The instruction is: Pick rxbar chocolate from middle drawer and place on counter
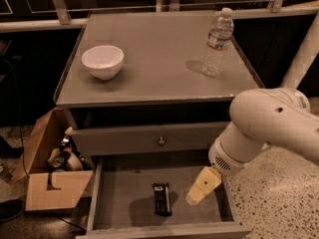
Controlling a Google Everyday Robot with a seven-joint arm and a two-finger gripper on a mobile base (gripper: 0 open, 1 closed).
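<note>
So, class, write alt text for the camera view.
A white robot arm's pale yellow gripper hangs over the open grey middle drawer, right of a small black-wrapped snack bar; a white bowl and clear bottle stand on the grey cabinet top.
</note>
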